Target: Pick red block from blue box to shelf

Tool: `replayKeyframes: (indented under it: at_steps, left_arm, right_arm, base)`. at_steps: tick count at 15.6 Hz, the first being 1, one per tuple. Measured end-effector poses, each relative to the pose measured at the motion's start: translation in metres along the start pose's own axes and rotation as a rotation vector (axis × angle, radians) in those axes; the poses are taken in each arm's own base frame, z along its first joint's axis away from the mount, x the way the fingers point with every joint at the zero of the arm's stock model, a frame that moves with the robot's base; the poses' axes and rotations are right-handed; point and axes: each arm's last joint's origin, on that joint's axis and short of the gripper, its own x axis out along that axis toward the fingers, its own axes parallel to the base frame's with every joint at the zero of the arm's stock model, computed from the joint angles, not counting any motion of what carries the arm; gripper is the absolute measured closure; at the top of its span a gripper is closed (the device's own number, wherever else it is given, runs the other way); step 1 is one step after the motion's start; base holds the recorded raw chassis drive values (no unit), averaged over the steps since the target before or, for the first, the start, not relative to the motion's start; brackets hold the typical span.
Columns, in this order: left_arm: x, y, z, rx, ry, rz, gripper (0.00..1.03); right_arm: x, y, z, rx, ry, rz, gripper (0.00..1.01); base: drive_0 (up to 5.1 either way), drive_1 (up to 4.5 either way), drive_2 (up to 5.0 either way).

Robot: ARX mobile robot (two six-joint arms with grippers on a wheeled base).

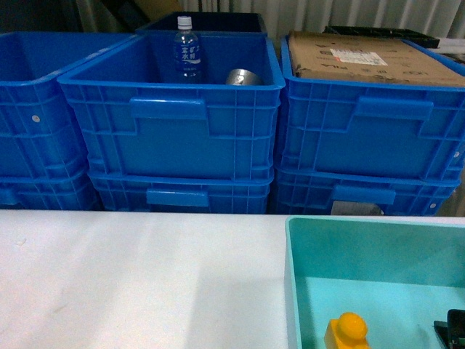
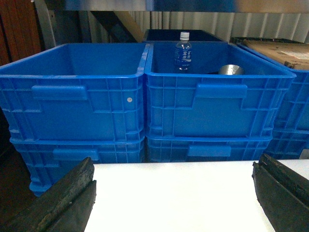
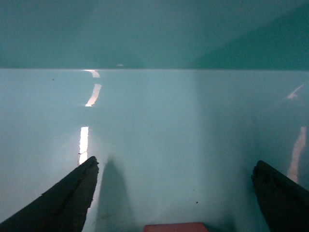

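Note:
Only the top edge of the red block (image 3: 175,227) shows, at the bottom of the right wrist view on the floor of the light blue box (image 3: 154,121). My right gripper (image 3: 175,162) is open inside that box, fingers wide apart, and the block lies between them, nearer the camera. The head view shows the box (image 1: 290,276) at the table's front right, with a dark bit of the right gripper (image 1: 455,326) at its edge; the red block is out of view there. My left gripper (image 2: 175,162) hangs open and empty over the white table. A shiny steel rail of the shelf (image 2: 145,4) crosses the top of the left wrist view.
A yellow-orange studded block (image 1: 347,332) lies in the light blue box. Stacked blue crates (image 1: 171,123) line the table's far edge; one holds a water bottle (image 1: 186,49) and a metal can (image 1: 242,76). A cardboard box (image 1: 363,58) tops the right stack. The white table (image 1: 131,276) spreads left.

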Motion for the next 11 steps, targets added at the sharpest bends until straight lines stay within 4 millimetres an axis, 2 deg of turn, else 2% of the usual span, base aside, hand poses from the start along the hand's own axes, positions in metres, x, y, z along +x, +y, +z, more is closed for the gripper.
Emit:
replayKeyframes:
  at_steps: [6,9,11]
  left_arm:
    - [0.000,0.000,0.000,0.000,0.000,0.000,0.05]
    - [0.000,0.000,0.000,0.000,0.000,0.000,0.05]
    - [0.000,0.000,0.000,0.000,0.000,0.000,0.05]
  right_arm:
    - [0.000,0.001,-0.005,-0.001,0.004,-0.010,0.71]
    - [-0.001,0.004,-0.006,-0.013,-0.009,-0.003,0.74]
    - [-0.015,0.007,0.000,-0.026,-0.017,0.010,0.74]
  base:
    - [0.0,0.00,0.0]
    - [0.0,0.00,0.0]
    - [0.0,0.00,0.0]
